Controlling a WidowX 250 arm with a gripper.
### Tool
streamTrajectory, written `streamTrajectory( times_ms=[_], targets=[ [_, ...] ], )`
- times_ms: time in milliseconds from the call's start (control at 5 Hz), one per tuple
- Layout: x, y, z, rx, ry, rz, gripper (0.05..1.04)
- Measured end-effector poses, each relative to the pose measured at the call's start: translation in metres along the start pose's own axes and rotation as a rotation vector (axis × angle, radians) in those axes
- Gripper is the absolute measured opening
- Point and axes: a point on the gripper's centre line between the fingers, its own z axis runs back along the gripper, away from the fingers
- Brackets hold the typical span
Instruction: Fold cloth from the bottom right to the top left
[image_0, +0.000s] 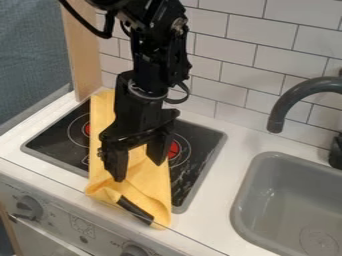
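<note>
Over the yellow cloth (101, 117) along the left of the stovetop (202, 157), hangs pointing down, with released claw (139, 171) spread wide, apparently grasping nothing. Looks barely begun: shows rumpling at the near end, with near right corner (161, 222) left to bring far left.

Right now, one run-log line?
black two-finger gripper: open, over yellow cloth | cloth: across flat black stovetop, near end rumpled | grip contact: unclear
</note>
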Motion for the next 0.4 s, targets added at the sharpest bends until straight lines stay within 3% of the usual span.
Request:
streamTrajectory(
  times_ms=[400],
  targets=[
    [-0.0036, 0.0061, -0.0017, 0.013, 0.014, -0.002, 1.000]
  ],
)
